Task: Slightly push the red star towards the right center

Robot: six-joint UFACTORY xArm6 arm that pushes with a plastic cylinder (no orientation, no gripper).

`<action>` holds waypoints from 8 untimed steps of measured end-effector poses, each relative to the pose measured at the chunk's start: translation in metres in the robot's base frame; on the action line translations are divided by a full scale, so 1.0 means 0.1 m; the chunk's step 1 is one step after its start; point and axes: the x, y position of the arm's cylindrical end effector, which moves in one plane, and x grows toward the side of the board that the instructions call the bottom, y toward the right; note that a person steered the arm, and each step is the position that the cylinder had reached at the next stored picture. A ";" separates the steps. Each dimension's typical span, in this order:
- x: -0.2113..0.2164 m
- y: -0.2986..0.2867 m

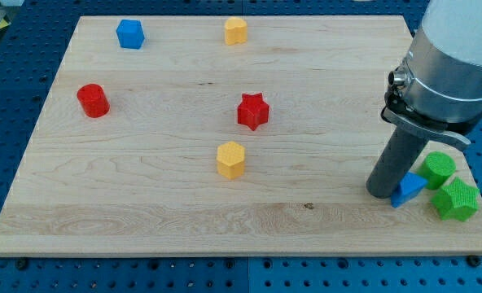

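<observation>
Nearest the camera, at the view's bottom right, two green blocks (455,199) (438,168) and a small blue block (407,189) are seen clustered, the blue one touching or almost touching my tip (380,194); its shape cannot be made out with certainty. No gripper is fitted: the arm ends in a plain dark rod, nothing is held by it, and its tip rests on the pale wooden board (143,212).

The red star (253,111) lies well apart from my tip, towards the view's left and somewhat towards the view's top. Since the star is to be nudged towards the right centre, the tip is judged to stand on the wrong side: it would have to be brought round to the star's far, left-hand side before any push.

A yellow hexagonal block (231,159) sits just below the star, between it and the tip's likely path. Farther off are a red cylinder (93,100), a blue block (130,34) and another yellow block (235,31). All blocks appear matte and hard-edged.
</observation>
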 end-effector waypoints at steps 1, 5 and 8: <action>0.00 0.11; -0.18 -0.39; -0.57 -0.89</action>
